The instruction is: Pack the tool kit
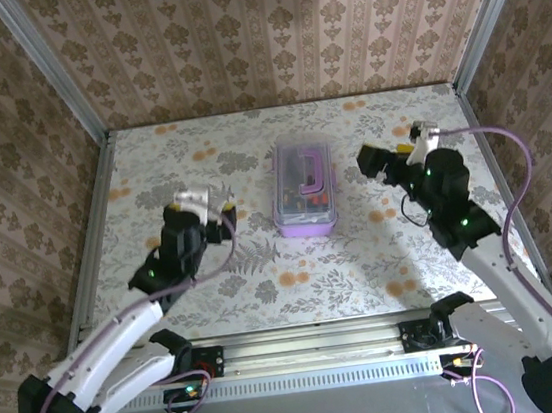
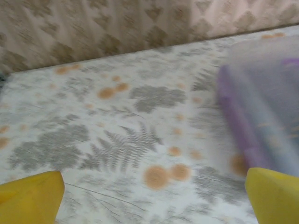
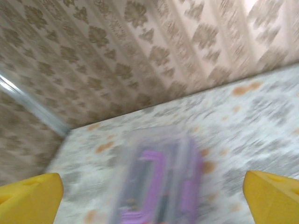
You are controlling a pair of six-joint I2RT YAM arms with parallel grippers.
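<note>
The tool kit (image 1: 302, 191), a lilac-purple case with a clear lid and a purple handle, lies shut in the middle of the table, and dark and orange screwdriver handles show through the lid. To its left, my left gripper (image 1: 228, 215) is open and apart from it. In the left wrist view the case (image 2: 261, 107) is at the right, beyond the open yellow fingertips (image 2: 30, 196), with only tablecloth in the left gripper (image 2: 152, 205). On the other side, my right gripper (image 1: 371, 166) is open too. In the right wrist view the blurred case (image 3: 159, 177) lies ahead of the right gripper (image 3: 152, 203), untouched.
A floral tablecloth (image 1: 200, 165) covers the table. Patterned walls with metal corner posts (image 1: 47, 63) close in the back and both sides. A metal rail (image 1: 313, 341) runs along the near edge by the arm bases.
</note>
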